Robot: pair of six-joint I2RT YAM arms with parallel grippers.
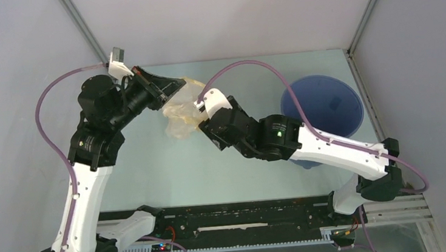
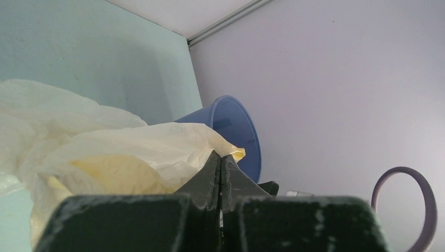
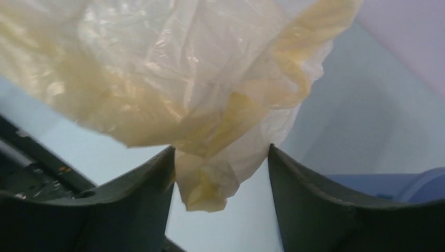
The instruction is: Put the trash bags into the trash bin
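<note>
The trash bag (image 1: 181, 110), a crinkly cream-white plastic sheet, hangs bunched above the table's middle back. My left gripper (image 1: 171, 89) is shut on its upper edge. In the left wrist view the closed fingertips (image 2: 221, 157) pinch the bag (image 2: 105, 152). My right gripper (image 1: 198, 111) is open at the bag's right side. In the right wrist view a fold of the bag (image 3: 210, 178) dangles between its spread fingers (image 3: 152, 178), and the gripper (image 3: 219, 153) holds nothing. The blue trash bin (image 1: 322, 108) stands upright at the right, apart from both grippers, and also shows in the left wrist view (image 2: 236, 126).
Grey walls enclose the table on the left, back and right; the bin stands close to the right wall (image 1: 421, 54). The purple cable (image 1: 246, 66) of the right arm arcs over the table between bag and bin. A black rail (image 1: 229, 220) runs along the near edge.
</note>
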